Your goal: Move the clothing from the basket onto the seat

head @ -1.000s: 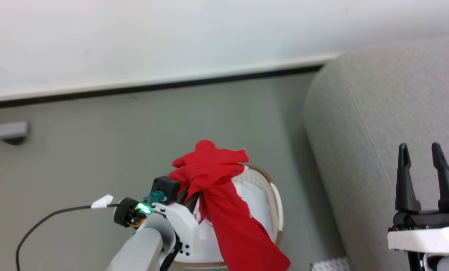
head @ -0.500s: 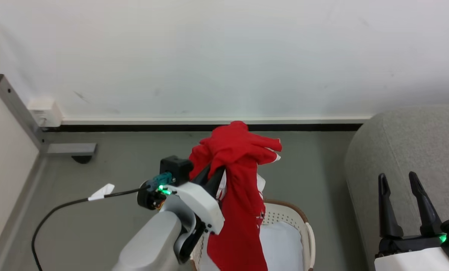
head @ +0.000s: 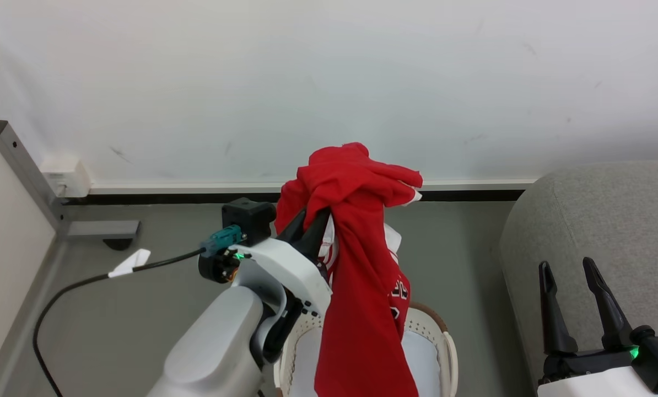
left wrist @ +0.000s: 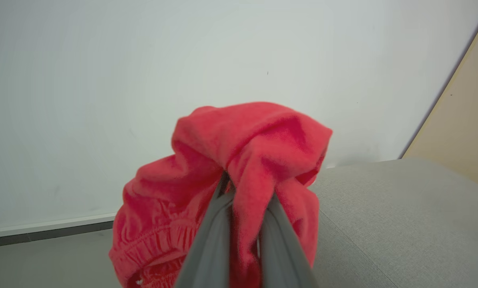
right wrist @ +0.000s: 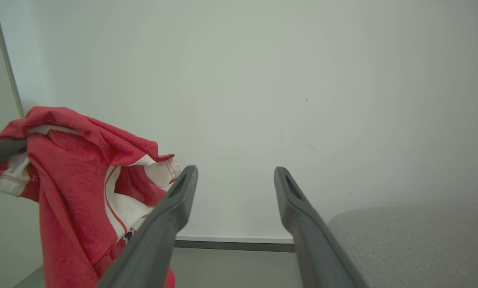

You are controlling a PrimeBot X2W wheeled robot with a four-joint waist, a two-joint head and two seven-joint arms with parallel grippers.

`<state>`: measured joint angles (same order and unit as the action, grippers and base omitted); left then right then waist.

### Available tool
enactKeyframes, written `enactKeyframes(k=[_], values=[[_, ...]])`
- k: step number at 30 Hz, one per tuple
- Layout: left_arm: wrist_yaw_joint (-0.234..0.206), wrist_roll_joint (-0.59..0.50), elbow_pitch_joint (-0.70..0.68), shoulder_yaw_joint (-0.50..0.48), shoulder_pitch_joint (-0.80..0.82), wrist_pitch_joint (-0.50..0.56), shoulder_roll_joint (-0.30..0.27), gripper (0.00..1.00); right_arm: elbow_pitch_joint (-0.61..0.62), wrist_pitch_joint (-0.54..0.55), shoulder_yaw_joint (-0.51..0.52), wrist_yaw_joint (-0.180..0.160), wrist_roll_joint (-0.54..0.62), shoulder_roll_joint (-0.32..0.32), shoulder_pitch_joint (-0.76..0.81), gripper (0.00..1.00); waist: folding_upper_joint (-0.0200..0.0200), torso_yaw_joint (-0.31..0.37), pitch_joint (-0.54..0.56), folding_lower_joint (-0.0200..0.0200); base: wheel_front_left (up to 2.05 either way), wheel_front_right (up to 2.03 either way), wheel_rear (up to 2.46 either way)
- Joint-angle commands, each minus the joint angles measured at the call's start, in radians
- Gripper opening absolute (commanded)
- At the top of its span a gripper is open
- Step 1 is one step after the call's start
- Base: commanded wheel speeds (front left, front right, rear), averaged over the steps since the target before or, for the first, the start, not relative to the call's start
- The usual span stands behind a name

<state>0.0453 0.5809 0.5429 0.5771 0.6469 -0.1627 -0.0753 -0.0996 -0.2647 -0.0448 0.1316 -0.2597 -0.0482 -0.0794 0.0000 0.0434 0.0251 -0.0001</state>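
While the left end effector (head: 311, 218) clamps one garment (head: 356, 248) above one basket (head: 449, 353), the right end effector (head: 566, 266) gapes.

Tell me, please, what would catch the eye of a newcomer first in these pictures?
The bright red clothing stands out most: it hangs in the middle of the head view, bunched at the top where the left gripper is shut on it, over the cream-white basket at the bottom. Next comes the right gripper at the lower right, open and empty, in front of the light grey seat.
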Motion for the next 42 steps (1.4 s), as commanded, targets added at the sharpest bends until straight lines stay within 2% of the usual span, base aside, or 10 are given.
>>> enactKeyframes(k=[1,12,21,23,25,28,35,42], values=[[-0.002,0.003,-0.007,-0.002,-0.014,0.001,-0.006,0.00,-0.003,0.000,0.001,-0.002,-0.008,-0.004,0.013,1.00,0.0000,0.004,0.001,0.0001,0.00,0.00,0.00],[-0.021,0.015,-0.057,0.009,-0.035,0.024,-0.014,0.00,-0.012,0.001,-0.056,-0.002,0.003,-0.004,0.005,1.00,0.0000,0.010,-0.003,0.0001,0.00,0.00,0.00],[-0.017,0.011,-0.060,0.033,-0.021,0.035,-0.009,0.00,-0.064,0.001,-0.310,-0.002,-0.041,-0.070,-0.074,1.00,0.0000,0.005,-0.002,0.0001,0.00,0.00,0.00],[-0.015,0.009,-0.058,0.041,-0.020,0.036,-0.007,0.00,-0.119,0.001,-0.368,-0.002,-0.066,-0.080,-0.102,1.00,0.0000,0.002,-0.002,0.0001,0.00,0.00,0.00],[-0.008,0.002,-0.056,0.056,-0.017,0.042,-0.004,0.00,-0.179,0.000,-0.442,-0.002,-0.140,-0.074,-0.144,1.00,0.0000,-0.002,-0.002,0.0001,0.00,0.00,0.00],[-0.002,-0.003,-0.050,0.078,-0.013,0.046,0.000,0.00,-0.281,0.011,-0.555,-0.002,-0.198,-0.107,-0.220,1.00,0.0000,-0.016,-0.002,0.0001,0.00,0.00,0.00],[0.011,0.004,-0.051,0.136,-0.003,0.051,0.016,0.00,-0.485,0.020,-0.695,-0.002,-0.301,-0.088,-0.375,1.00,0.0000,-0.066,-0.008,0.0001,0.00,0.00,0.00],[0.022,0.041,-0.059,0.222,-0.016,0.051,0.024,0.00,-0.623,0.020,-0.843,-0.002,-0.422,-0.090,-0.484,1.00,0.0000,-0.121,-0.008,0.0001,0.00,0.00,0.00]])
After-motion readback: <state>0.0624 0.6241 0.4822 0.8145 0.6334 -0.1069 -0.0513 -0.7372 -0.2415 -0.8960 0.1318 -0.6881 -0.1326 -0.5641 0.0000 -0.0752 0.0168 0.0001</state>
